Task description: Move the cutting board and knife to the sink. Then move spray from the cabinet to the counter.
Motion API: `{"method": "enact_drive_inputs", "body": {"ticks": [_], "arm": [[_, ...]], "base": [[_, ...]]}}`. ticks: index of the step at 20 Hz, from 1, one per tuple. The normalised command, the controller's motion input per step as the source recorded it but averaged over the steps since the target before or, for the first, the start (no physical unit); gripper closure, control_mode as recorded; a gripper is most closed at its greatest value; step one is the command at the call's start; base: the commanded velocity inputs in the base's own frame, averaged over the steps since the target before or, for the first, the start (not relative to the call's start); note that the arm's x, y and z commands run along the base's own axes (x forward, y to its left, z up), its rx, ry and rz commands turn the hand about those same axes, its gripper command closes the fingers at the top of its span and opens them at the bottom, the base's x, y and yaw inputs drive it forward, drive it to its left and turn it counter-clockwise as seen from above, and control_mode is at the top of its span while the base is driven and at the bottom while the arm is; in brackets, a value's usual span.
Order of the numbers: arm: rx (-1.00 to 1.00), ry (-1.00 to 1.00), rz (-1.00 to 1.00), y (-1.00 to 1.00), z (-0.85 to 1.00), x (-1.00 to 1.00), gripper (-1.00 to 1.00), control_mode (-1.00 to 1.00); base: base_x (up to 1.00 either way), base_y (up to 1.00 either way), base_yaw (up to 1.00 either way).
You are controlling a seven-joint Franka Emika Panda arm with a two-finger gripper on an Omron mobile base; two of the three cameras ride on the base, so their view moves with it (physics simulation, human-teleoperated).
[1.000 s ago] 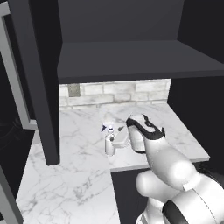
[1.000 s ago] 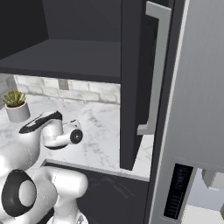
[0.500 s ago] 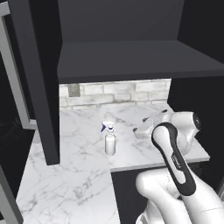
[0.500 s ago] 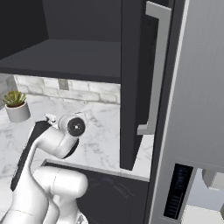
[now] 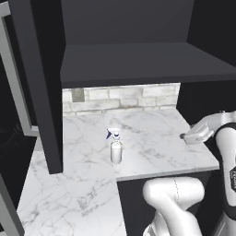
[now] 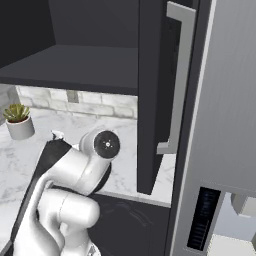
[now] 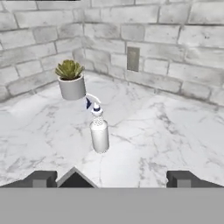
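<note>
Left base view first: one spray [image 5: 115,148] bottle standing upright on the counter [image 5: 152,133], out in the open below the cabinet [image 5: 138,62] shelf. The dark blue nozzle piece sits up top by the trigger head. The arm's hand end comes in from the right edge, well apart from the bottle with bare marble between them. One open cabinet door [image 5: 46,83] hangs down on the left, edge on. There's one grey outlet plate [image 5: 78,95] on the brick backsplash.

Right base view: the arm's white elbow blocks most of the middle, so I can't really make out the bottle here. One small potted plant [image 6: 18,120] sits on the counter [image 6: 125,130] at the far left. One cabinet door [image 6: 155,85] stands open with one long grey handle [image 6: 177,75], and the steel fridge [image 6: 225,125] takes up the right side.

Hand view: the gripper [image 7: 111,179] has its two tips spread wide apart and nothing between them. The spray [image 7: 99,131] stands ahead of them, a bit left of the middle, clear of both tips and not touched. The potted plant [image 7: 70,79] is just behind the bottle, near the corner of the brick wall. Same single outlet plate [image 7: 133,58] on the wall behind.
</note>
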Motion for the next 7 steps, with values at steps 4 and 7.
{"method": "enact_drive_inputs", "body": {"ticks": [4,7], "arm": [[-0.10,-0.01,0.17,0.58,-0.02,-1.00,-1.00,-1.00],[-0.16,-0.21,0.27,0.74,-0.10,-1.00,-1.00,-1.00]], "base": [[0.00,0.00,0.00],[0.00,0.00,0.00]]}}
